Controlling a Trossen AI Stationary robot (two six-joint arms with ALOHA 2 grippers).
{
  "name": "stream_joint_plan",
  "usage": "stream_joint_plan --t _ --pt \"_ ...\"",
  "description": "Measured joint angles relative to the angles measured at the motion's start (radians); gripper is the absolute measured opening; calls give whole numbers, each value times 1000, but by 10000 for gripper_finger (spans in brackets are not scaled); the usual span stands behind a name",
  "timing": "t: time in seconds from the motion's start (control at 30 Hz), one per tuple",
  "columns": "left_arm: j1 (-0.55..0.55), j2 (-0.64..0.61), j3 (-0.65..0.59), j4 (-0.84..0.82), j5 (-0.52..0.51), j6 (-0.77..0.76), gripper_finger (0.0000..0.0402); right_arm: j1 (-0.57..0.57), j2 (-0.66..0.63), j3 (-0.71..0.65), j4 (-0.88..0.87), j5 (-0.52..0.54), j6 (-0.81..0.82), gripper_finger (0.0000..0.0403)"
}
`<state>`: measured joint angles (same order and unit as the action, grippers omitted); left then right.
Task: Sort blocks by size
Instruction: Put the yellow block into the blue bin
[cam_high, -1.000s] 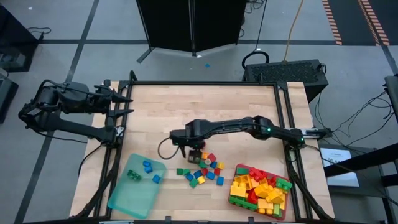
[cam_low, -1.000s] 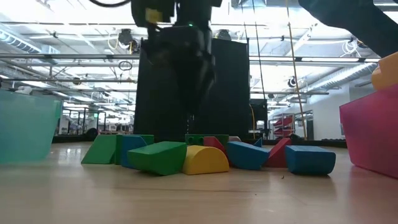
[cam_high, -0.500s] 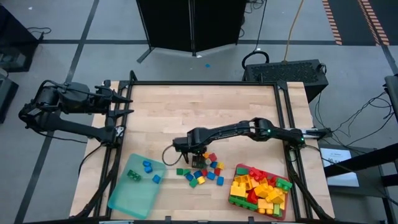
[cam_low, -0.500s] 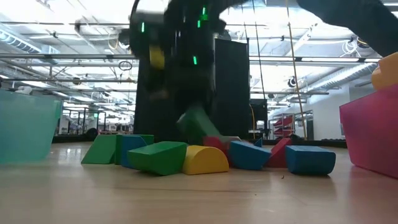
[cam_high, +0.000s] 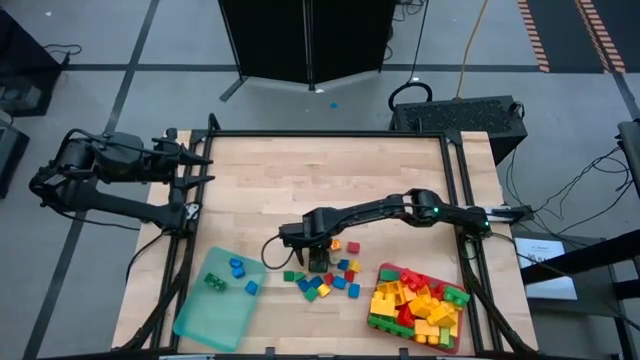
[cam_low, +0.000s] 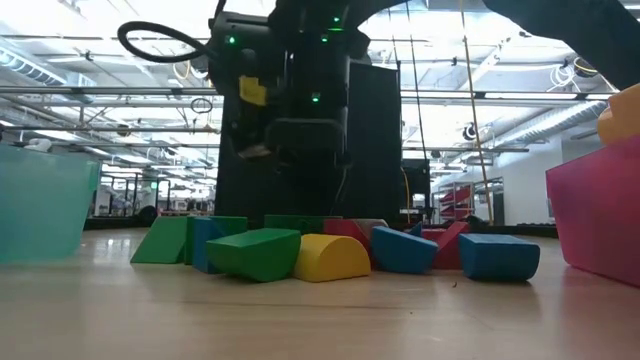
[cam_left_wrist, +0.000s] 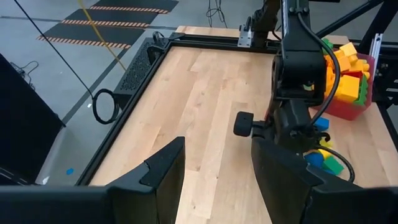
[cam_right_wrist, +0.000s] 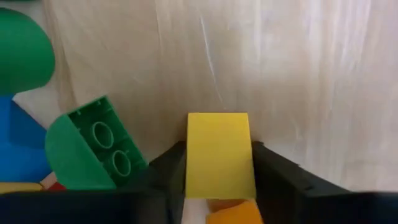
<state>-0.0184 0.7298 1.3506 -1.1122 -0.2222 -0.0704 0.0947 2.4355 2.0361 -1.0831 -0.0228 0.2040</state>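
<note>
Wooden worktop seen from above: the right claw reaches down into the loose blocks between a teal tray and a red tray; the left claw waits at the far left edge. Low view: blocks lie in a row under the dark arm. Left wrist view: its fingers stand apart, empty. Right wrist view: its claw is clamped on a yellow block, beside a green block.
</note>
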Motion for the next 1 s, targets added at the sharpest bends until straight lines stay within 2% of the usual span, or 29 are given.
stream_joint_plan --t 0.07,0.27,0.5,0.67,0.87,1.0 --pt "0 0 0 0 0 0 187 0 0 0 3 6 -11 115" --pt "0 0 0 0 0 2 187 -1 2 12 -8 8 -10 115" --pt "0 0 0 0 -4 5 187 -5 15 190 6 41 -10 115" --pt "0 0 0 0 -18 7 187 9 7 318 213 6 -7 115" --pt "0 0 0 0 -20 6 187 42 8 316 660 -119 -14 115" --pt "0 0 0 -1 -25 7 187 57 45 317 813 -205 -19 115"
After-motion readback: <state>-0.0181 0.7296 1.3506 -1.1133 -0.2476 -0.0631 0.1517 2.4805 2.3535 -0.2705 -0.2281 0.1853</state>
